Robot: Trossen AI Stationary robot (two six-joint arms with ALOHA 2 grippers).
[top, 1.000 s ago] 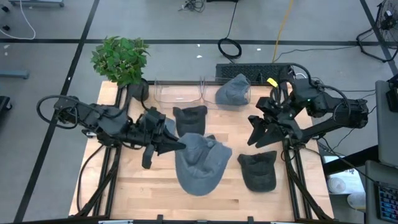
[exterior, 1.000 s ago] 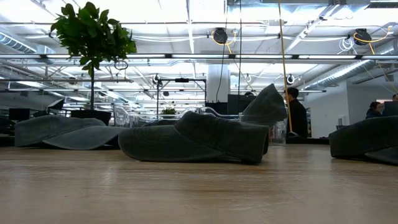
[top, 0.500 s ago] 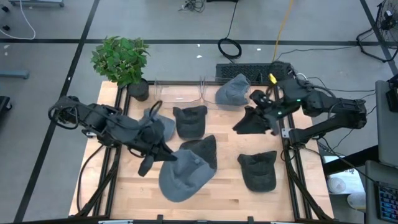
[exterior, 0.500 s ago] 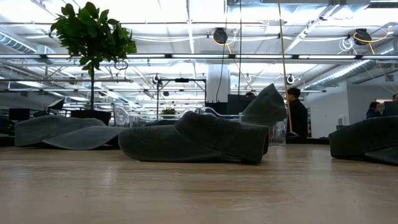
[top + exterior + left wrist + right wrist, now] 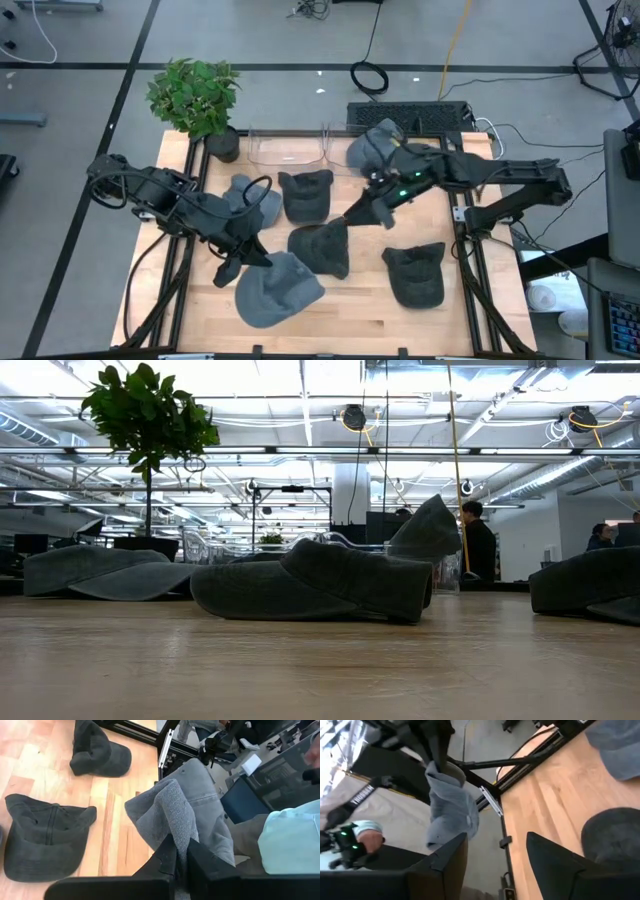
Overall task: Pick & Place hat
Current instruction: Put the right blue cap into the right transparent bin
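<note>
Over the light wooden worktop (image 5: 360, 310) the left pincer (image 5: 243, 258) hangs near the front left part, its two dark fingers (image 5: 167, 855) pinched tight on a fold of the light grey fabric cap (image 5: 270, 290), which droops from the grip with its lower part hanging well above the boards; seen from the wrist, the cloth (image 5: 185, 815) rises up out of the clamp. The right pincer (image 5: 362, 212) reaches in towards the middle, above and just beside the dark grey cap (image 5: 322, 248) lying flat at the centre, and its fingers (image 5: 555, 865) stand wide apart with nothing between them. Another dark cap (image 5: 305, 192) lies behind that one, a further dark cap (image 5: 415, 272) sits well to the right near the front, and a grey cap (image 5: 375, 145) rests at the back edge in a clear plastic bin (image 5: 288, 150). A leafy green potted plant (image 5: 195, 95) stands at the back left corner
</note>
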